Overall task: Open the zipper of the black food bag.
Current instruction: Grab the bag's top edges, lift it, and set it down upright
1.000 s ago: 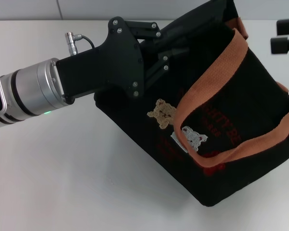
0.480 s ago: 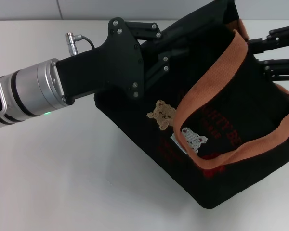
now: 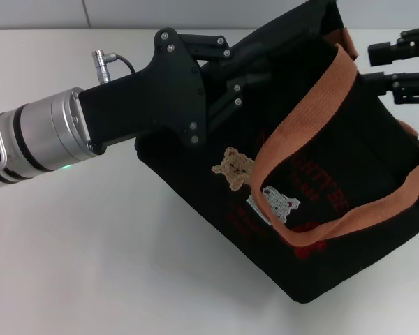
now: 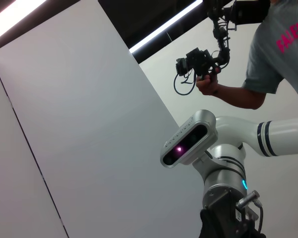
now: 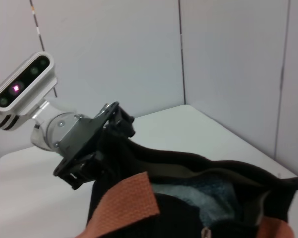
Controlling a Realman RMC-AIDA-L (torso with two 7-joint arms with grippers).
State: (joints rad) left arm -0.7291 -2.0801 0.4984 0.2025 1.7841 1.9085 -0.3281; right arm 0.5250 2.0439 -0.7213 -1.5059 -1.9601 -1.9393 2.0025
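Currently left gripper [image 3: 255, 66] is clamped on the black food bag [image 3: 321, 174] at its upper left edge; fingertips are buried in the fabric. Right gripper [image 3: 398, 70] sits just off the bag's top right corner, fingers spread, holding nothing. Bag sits tilted on the white table [image 3: 91, 244]: boxy black fabric, two orange-brown handles [image 3: 293, 132], embroidered bears [image 3: 234, 166], red lettering. Right wrist view shows the mouth gaping, zipper [image 5: 188, 173] track along the rim, pale lining inside.
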